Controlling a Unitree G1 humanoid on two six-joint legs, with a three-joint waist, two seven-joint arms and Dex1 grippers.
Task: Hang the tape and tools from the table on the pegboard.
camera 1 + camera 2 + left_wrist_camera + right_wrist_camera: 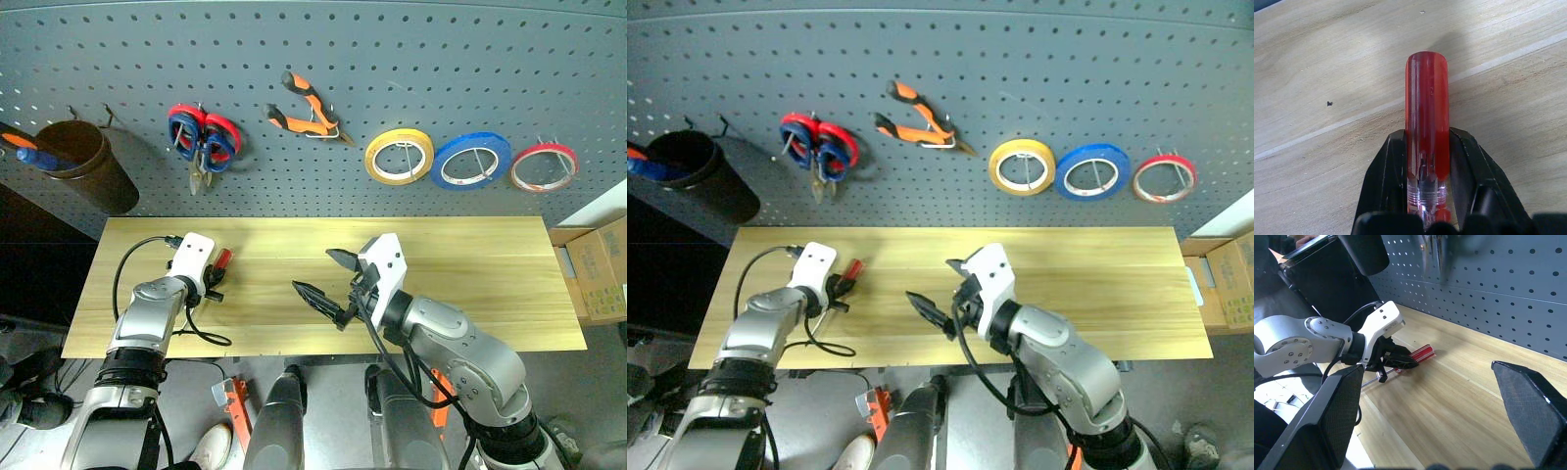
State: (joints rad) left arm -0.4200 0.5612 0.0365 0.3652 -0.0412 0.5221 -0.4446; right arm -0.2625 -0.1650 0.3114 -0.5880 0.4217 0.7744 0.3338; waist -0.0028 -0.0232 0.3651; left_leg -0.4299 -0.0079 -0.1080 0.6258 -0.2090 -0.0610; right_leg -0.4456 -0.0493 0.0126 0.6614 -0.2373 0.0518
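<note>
"What do your left fingers [1388, 181] have?"

"They squeeze the red-handled screwdriver [1426, 127] near its clear end, so the red part sticks out. It lies low on the worktop [490, 284], not lifted yet."

"And your right gripper [328, 277]?"

"Its fingers are wide apart and hold nothing. I keep it in the middle, out of the way."

"Where does the screwdriver go?"

"Up on the pegboard [392, 59], I think. The tape [544, 166] and pliers [306, 110] hang there already."

The left hand [1427, 196] hides only the base of the screwdriver [1426, 112] shaft.
</note>
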